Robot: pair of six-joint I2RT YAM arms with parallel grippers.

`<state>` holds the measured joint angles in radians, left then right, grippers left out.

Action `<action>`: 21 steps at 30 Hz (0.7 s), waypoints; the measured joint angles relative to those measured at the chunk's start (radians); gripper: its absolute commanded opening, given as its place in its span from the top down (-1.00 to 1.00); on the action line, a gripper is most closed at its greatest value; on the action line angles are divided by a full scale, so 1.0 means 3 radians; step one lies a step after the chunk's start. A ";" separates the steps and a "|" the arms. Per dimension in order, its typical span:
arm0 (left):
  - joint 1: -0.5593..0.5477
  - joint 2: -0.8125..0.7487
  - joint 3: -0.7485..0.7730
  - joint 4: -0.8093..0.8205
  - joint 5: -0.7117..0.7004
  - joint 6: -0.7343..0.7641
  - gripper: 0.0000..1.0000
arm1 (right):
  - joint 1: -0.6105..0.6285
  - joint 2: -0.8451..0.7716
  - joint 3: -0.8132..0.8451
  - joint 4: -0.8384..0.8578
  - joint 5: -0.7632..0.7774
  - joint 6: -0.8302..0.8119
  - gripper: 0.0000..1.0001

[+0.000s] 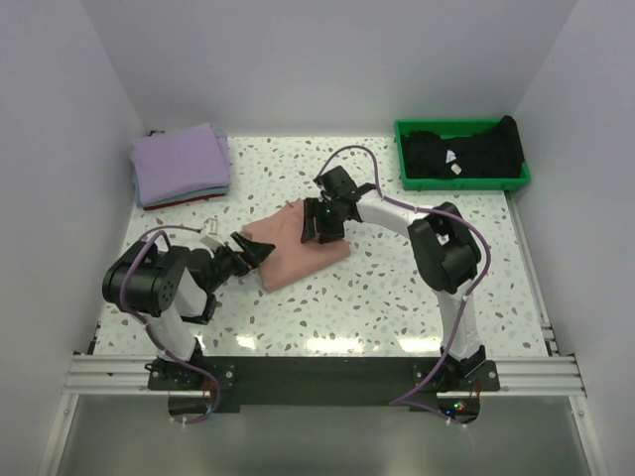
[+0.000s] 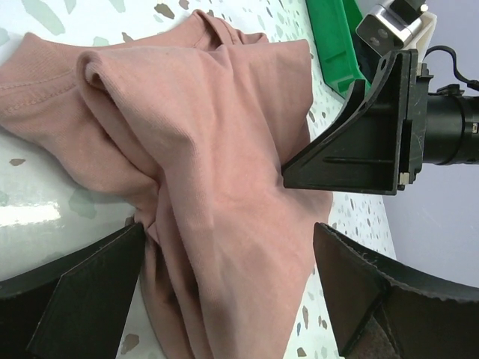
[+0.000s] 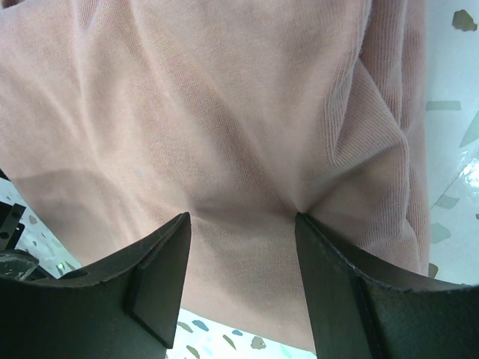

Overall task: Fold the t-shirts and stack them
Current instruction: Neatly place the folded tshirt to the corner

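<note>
A salmon-pink t-shirt lies folded in the middle of the table. My left gripper stands wide open at its left edge, and the left wrist view shows the shirt's bunched fold lying between the fingers. My right gripper is down on the shirt's far side. It is open, and both fingertips dent the flat cloth without pinching any. A folded lavender t-shirt tops a stack at the back left. Black t-shirts lie crumpled in the green tray.
The green plastic tray stands at the back right. Under the lavender shirt, teal and red cloth edges show. White walls close in the speckled table on three sides. In the left wrist view the right gripper's black frame sits close over the shirt.
</note>
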<state>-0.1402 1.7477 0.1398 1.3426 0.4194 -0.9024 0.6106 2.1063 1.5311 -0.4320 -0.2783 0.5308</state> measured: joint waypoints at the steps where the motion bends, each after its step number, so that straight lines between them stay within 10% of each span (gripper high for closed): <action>1: -0.0028 0.0027 0.0003 0.0041 -0.0017 -0.0008 -0.95 | 0.0000 0.0000 0.0000 0.0000 0.0000 0.0000 -0.23; 11: -0.0498 0.0118 0.0273 -0.0174 -0.0240 -0.0048 -0.69 | 0.0000 -0.0004 -0.0018 0.0019 -0.0003 0.0006 -0.23; 17: -0.0540 0.0137 0.0454 -0.0565 -0.0378 -0.0107 -0.01 | 0.0001 -0.0046 -0.0097 0.0084 -0.0004 0.0028 -0.23; 21: -0.0546 0.0146 0.0674 -0.1081 -0.0501 -0.0092 1.00 | 0.0004 -0.0095 -0.0178 0.0126 -0.0003 0.0031 -0.23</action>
<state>-0.3038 1.7916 0.3420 1.0183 0.2691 -0.9298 0.6117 2.0777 1.4776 -0.3943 -0.2790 0.5400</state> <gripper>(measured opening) 0.193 0.617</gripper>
